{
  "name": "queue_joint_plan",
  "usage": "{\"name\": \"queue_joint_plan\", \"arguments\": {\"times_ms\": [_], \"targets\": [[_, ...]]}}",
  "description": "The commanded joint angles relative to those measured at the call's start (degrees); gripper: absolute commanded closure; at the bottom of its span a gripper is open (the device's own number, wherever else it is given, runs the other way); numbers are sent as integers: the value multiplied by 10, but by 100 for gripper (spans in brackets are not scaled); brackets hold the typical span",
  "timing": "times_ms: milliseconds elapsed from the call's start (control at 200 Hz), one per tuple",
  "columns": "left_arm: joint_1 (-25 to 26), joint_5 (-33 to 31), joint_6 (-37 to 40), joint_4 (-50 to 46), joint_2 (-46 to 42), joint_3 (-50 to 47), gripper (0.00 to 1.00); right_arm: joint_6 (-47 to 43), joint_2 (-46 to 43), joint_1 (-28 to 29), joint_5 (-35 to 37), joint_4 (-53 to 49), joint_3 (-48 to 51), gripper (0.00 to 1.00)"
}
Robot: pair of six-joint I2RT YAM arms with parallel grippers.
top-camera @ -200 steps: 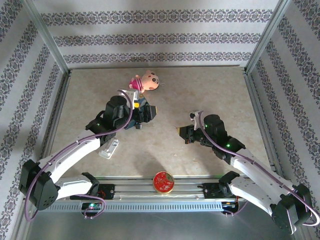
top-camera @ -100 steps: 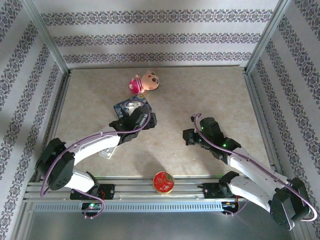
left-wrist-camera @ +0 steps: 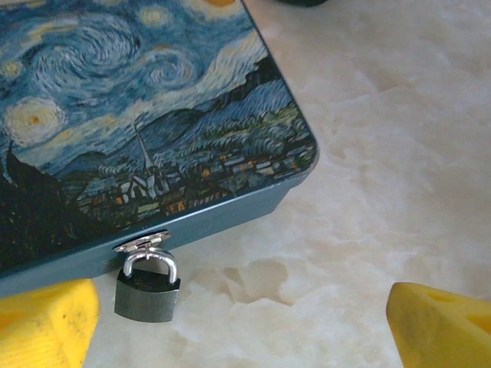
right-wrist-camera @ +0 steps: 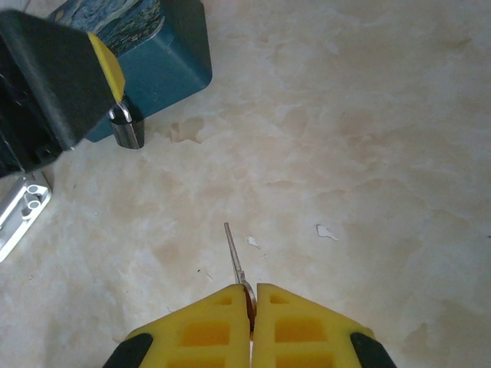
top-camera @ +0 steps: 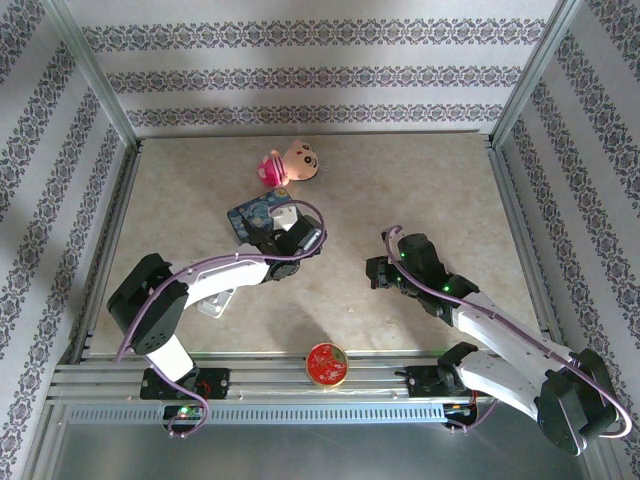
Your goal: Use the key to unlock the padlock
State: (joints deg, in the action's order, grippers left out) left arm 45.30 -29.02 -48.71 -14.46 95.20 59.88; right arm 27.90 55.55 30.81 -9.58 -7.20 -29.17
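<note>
The blue painted tin (left-wrist-camera: 138, 115) is shut, and the padlock (left-wrist-camera: 147, 287) hangs from its front hasp. The marbled beige surface (top-camera: 400, 190) sits inside patterned walls (top-camera: 300, 75). The left tool (left-wrist-camera: 244, 326) stands wide before the lock. The right tool (right-wrist-camera: 252, 307) pinches the key (right-wrist-camera: 236, 261), apart from it. A red tin (top-camera: 327, 364) and a pink toy (top-camera: 292, 163) lie off to the sides.

The left arm (top-camera: 215, 280) has dropped and turned, uncovering the blue tin (top-camera: 255, 212), and the left fingers (left-wrist-camera: 46, 322) now sit low beside the padlock (left-wrist-camera: 147, 287).
</note>
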Motion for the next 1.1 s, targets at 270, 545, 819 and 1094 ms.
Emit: {"name": "queue_joint_plan", "arguments": {"times_ms": [270,545,819,1094], "targets": [[-5,-11,-18,27,11,-63,12,21,-1,-9,15,23,13,100],[-38,40,25,77,51,-65,20,27,10,-9,19,34,8,100],[-61,49,67,90,95,-40,22,27,27,-9,18,44,-2,100],[-88,58,92,87,107,-26,29,28,46,-8,19,54,-11,100]]}}
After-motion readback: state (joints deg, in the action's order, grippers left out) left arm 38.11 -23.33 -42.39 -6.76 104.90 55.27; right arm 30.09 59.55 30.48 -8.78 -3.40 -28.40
